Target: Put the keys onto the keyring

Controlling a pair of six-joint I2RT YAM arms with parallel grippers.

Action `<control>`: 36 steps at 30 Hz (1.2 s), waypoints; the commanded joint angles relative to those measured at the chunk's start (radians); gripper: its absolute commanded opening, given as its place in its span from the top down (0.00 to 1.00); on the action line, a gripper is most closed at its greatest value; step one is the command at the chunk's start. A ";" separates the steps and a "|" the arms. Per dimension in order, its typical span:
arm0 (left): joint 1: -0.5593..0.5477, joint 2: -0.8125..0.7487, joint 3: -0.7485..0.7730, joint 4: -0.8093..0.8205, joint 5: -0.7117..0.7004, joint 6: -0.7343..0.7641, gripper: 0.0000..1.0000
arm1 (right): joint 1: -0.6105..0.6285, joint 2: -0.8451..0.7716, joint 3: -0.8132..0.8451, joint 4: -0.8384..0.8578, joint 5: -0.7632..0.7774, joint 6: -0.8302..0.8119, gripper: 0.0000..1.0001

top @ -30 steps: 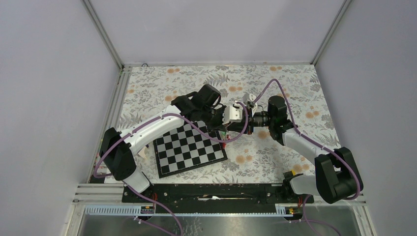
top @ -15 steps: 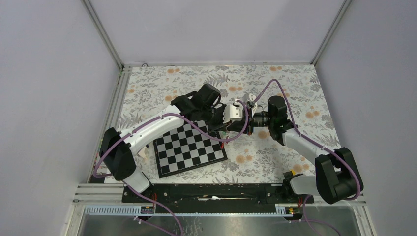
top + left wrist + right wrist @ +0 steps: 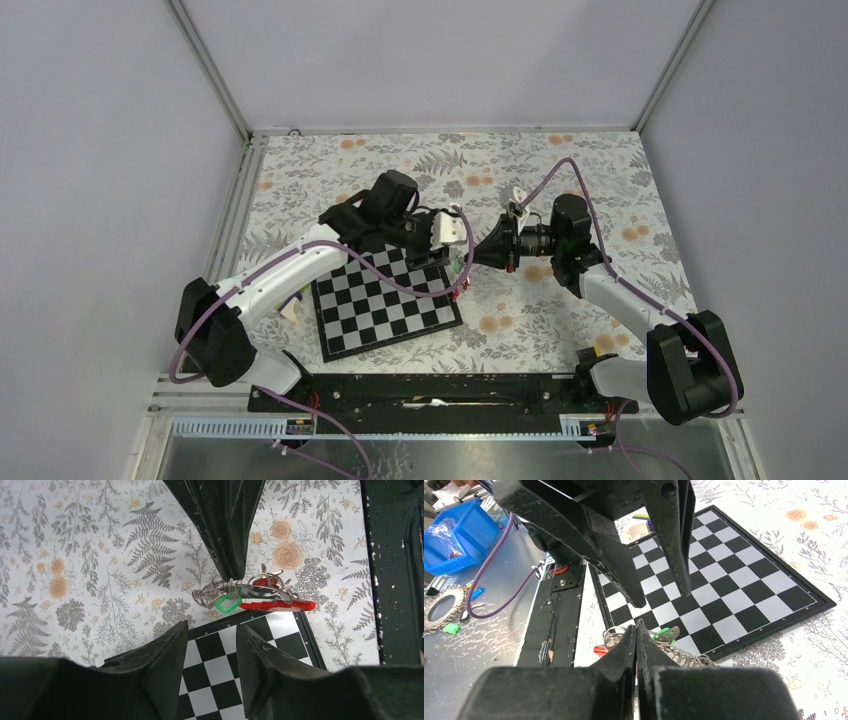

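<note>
The keyring (image 3: 277,603), a red curved loop, hangs above the right edge of the chessboard with a green-tagged key (image 3: 228,604) and a bunch of metal rings (image 3: 209,596) on it. My right gripper (image 3: 234,574) is shut on this bunch from the side. In the right wrist view the shut right gripper (image 3: 636,624) hides most of the red keyring (image 3: 600,650); the green key (image 3: 663,633) and wire rings (image 3: 681,656) stick out beside it. My left gripper (image 3: 212,626) stands open a short way from the bunch, holding nothing. From above, both grippers (image 3: 458,255) (image 3: 482,250) face each other.
The black-and-white chessboard (image 3: 385,300) lies under the left arm on the floral tablecloth. A small white object (image 3: 290,310) sits by the board's left edge. A blue bin (image 3: 454,540) and the black base rail (image 3: 430,392) lie beyond the near table edge.
My left gripper has opened and drawn back to the left, away from the right gripper. The right gripper stays shut on the keyring bunch and has shifted slightly.
</note>
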 commanded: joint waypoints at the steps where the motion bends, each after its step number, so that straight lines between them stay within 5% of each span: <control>1: 0.021 -0.032 -0.016 0.081 0.135 0.068 0.53 | -0.011 -0.026 0.019 0.105 -0.055 0.057 1.00; 18: 0.045 0.030 -0.015 0.141 0.321 -0.043 0.73 | -0.018 -0.022 -0.005 0.163 -0.070 0.079 1.00; 36: 0.052 0.069 0.016 0.155 0.353 -0.101 0.77 | -0.018 -0.021 -0.006 0.130 -0.064 0.043 1.00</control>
